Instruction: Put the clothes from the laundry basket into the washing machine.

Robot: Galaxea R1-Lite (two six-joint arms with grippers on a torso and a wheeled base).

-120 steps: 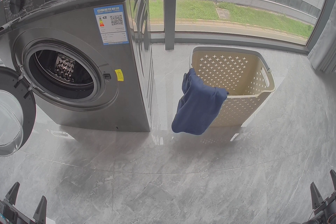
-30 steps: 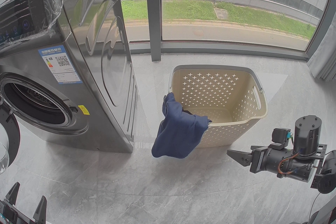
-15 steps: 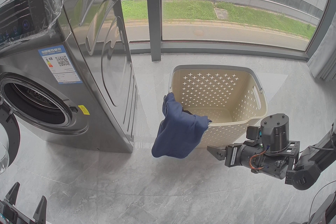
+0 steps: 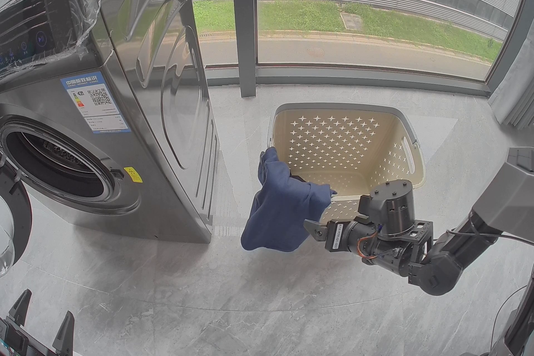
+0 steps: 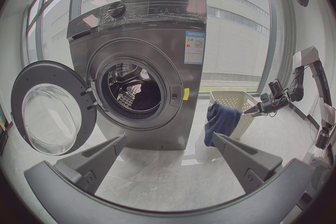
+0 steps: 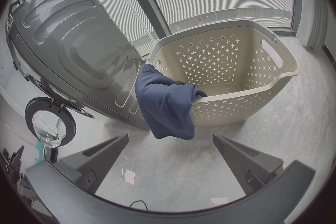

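A dark blue garment hangs over the near left corner of the cream laundry basket, most of it draped outside. My right gripper is open, low over the floor, its tips just right of the garment's lower edge. From the right wrist, the garment hangs ahead between the spread fingers, with the basket behind. The grey washing machine stands left with its round door swung open; something dark lies in the drum. My left gripper is open, low at the near left.
A glass wall with a dark pillar runs behind the basket, and a curtain hangs at the far right. Grey marble floor lies open in front of the machine and basket. Small white reflections show on the floor.
The head camera has swung right and closer to the basket since the oldest frame. My right arm has come in from the right and moved left, up to the garment. The left gripper has moved along with the head camera.
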